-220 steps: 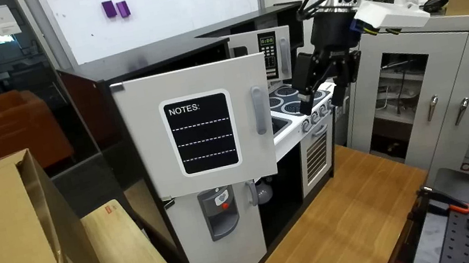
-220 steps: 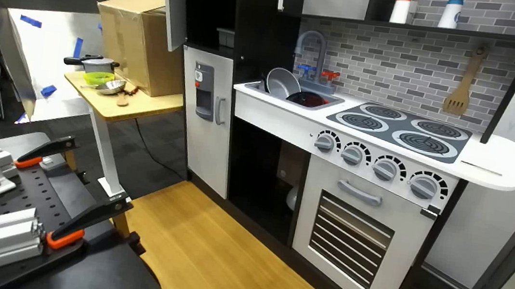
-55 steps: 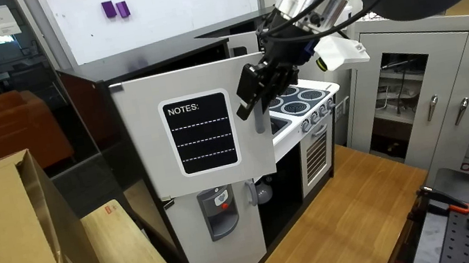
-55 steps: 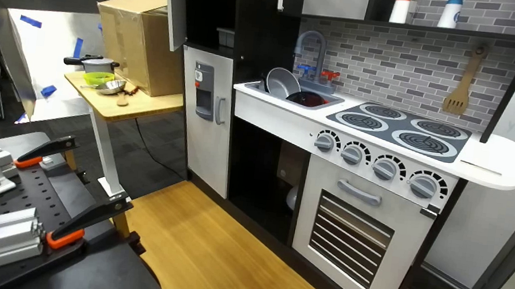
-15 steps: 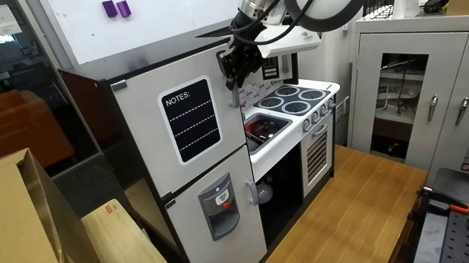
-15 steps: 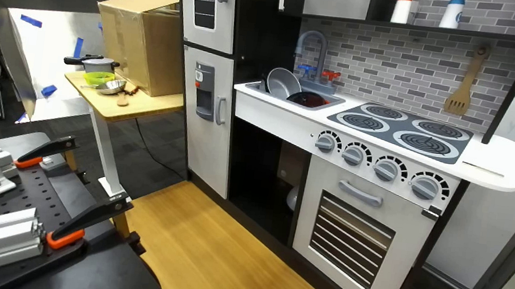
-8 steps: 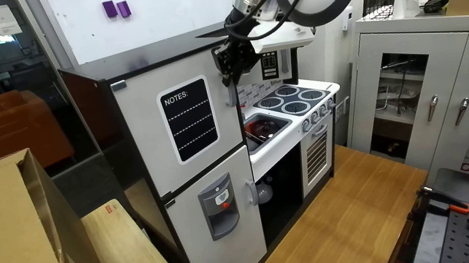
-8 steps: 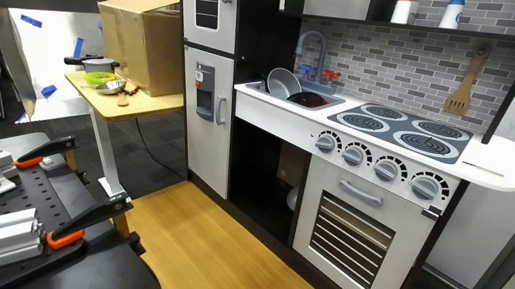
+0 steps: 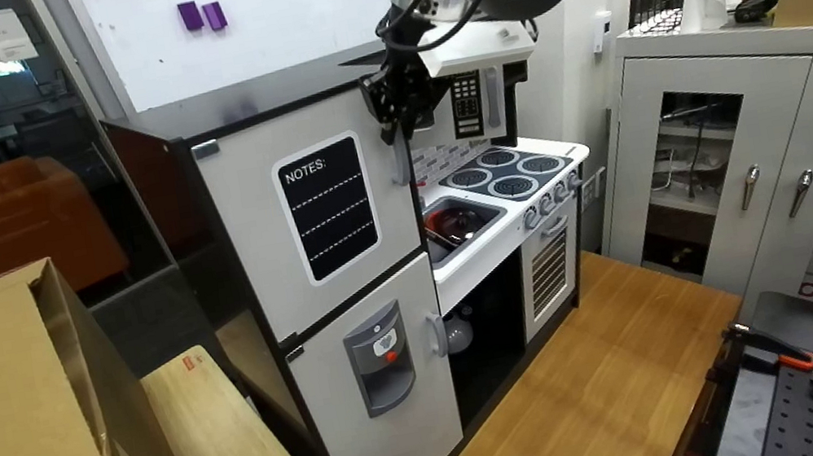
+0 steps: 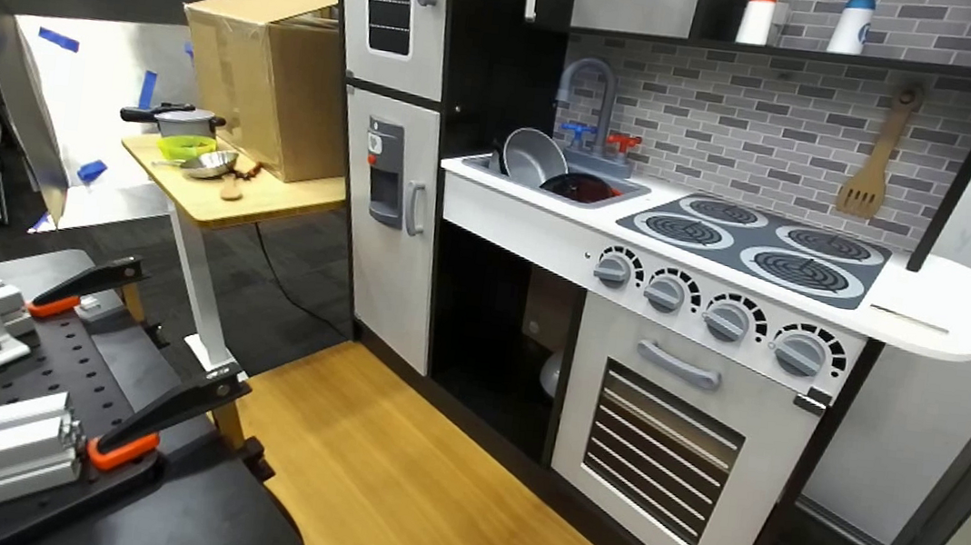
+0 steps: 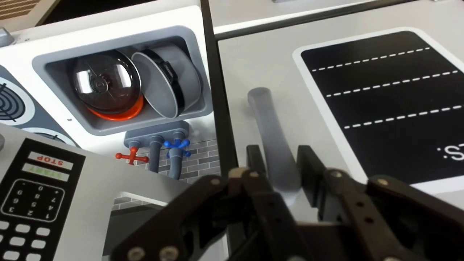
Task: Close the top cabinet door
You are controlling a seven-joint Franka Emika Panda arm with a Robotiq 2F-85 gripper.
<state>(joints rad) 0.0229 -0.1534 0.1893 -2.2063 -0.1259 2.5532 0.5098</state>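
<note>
The top door (image 9: 329, 209) sits flush with the cabinet (image 9: 252, 94), right at the tool (image 11: 279, 154). Its gray handle (image 11: 270, 121) runs between the tool's fingers (image 11: 310, 168), which stand close on either side; whether they grip it, I cannot tell. Lower than the tool are the bottom door (image 9: 406, 447) and a sink (image 11: 108, 129) holding a tilted pot (image 11: 156, 87), with the stove (image 9: 506, 172) farther from the tool.

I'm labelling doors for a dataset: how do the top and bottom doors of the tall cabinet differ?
The top door carries a black NOTES panel, while the bottom door has a grey dispenser panel with a red button. The gripper straddles the top door's handle, while the bottom door's handle stands free. Both doors are light grey, look shut and have grey handles.
</note>
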